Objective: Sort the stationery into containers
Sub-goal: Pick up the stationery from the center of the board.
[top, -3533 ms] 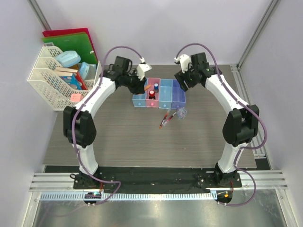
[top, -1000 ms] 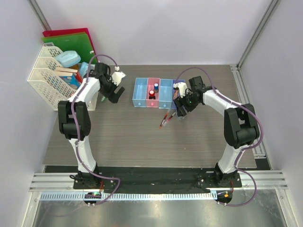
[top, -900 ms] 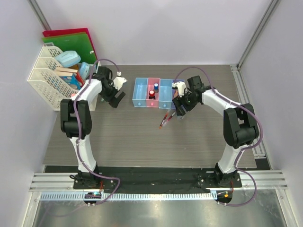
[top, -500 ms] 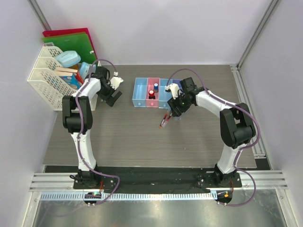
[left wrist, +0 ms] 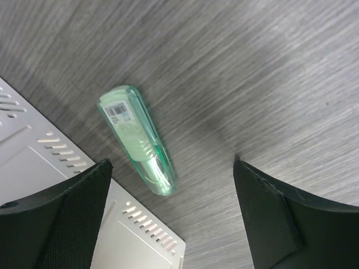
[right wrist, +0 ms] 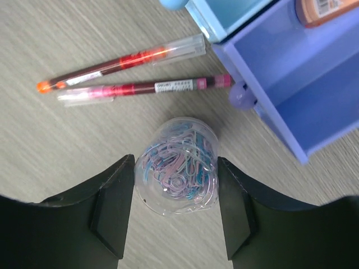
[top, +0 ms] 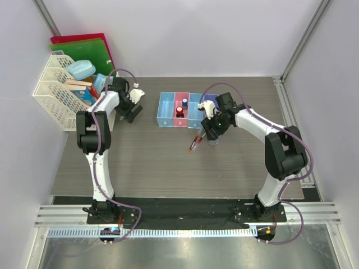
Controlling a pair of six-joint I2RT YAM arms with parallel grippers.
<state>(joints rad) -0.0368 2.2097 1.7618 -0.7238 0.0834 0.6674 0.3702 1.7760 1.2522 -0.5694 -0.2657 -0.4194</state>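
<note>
Our right hand (right wrist: 175,185) pinches the clear tub of paper clips (right wrist: 176,165) on the desk (right wrist: 45,168), beside the pens (right wrist: 146,87) and purple bin (right wrist: 314,95); we judge a slippery lift could spill it. Our left hand (left wrist: 171,162) hangs wide over the green piece (left wrist: 140,140).

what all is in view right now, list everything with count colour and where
pens: two, red and clear, side by side on the table
tub of paper clips: one, clear, on the table near the pens
bins: four joined, light blue, pink, light blue, purple, mid table
small pieces: two, red and blue, in the pink one
orange item: one, in the purple one, mostly cut off
green case: one, clear green, on the table beside the rack
rack: one, white lattice, far left
folders: two, red and green, behind the rack
table: one, grey
left gripper: black, open above the green case
right gripper: black, closed on the tub
</note>
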